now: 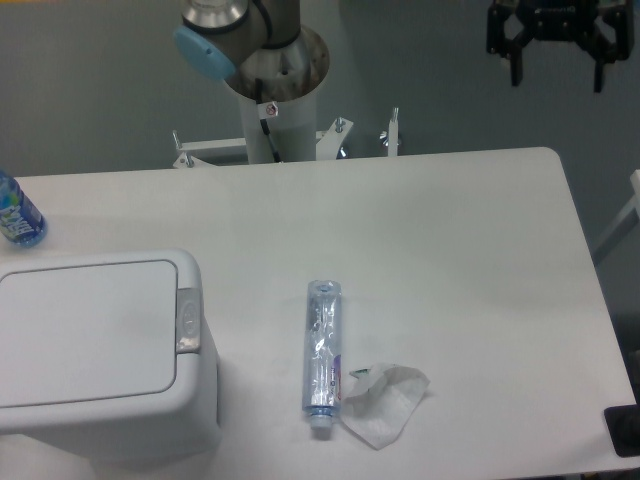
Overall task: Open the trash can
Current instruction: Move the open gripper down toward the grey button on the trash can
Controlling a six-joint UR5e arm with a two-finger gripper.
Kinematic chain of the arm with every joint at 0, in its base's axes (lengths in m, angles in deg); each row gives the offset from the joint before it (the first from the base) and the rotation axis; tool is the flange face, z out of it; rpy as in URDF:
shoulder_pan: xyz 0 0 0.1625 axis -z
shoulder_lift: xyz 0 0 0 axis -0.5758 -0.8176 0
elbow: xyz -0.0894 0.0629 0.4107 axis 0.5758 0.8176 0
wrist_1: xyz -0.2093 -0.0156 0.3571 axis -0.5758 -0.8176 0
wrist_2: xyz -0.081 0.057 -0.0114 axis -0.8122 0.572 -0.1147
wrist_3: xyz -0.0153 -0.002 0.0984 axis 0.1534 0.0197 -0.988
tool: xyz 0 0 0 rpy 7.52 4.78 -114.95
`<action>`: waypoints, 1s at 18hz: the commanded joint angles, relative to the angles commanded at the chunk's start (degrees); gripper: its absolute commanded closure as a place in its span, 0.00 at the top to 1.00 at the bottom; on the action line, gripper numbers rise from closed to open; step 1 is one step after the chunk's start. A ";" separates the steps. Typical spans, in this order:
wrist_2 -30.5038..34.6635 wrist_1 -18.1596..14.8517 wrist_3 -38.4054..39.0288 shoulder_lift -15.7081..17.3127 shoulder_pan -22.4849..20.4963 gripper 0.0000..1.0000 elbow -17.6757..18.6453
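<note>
The white trash can (100, 345) stands at the front left of the table, its flat lid down and shut. A small grey push-button strip (188, 320) sits at the lid's right rim. My black gripper (557, 72) hangs at the top right, beyond the table's far right corner and far from the can. Its two fingers (515, 62) are spread apart with nothing between them.
A clear plastic bottle (322, 345) lies on its side right of the can, with a crumpled white tissue (388, 402) beside it. A blue-labelled bottle (15, 210) stands at the left edge. The arm's base (275, 95) is at the back. A black object (624, 430) is at the front right.
</note>
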 joint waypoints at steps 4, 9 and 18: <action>-0.87 -0.09 2.46 -0.09 0.26 1.00 0.09; -5.35 0.70 16.75 -1.92 3.59 1.00 -0.61; -7.91 9.93 45.68 -8.52 17.04 1.00 -2.72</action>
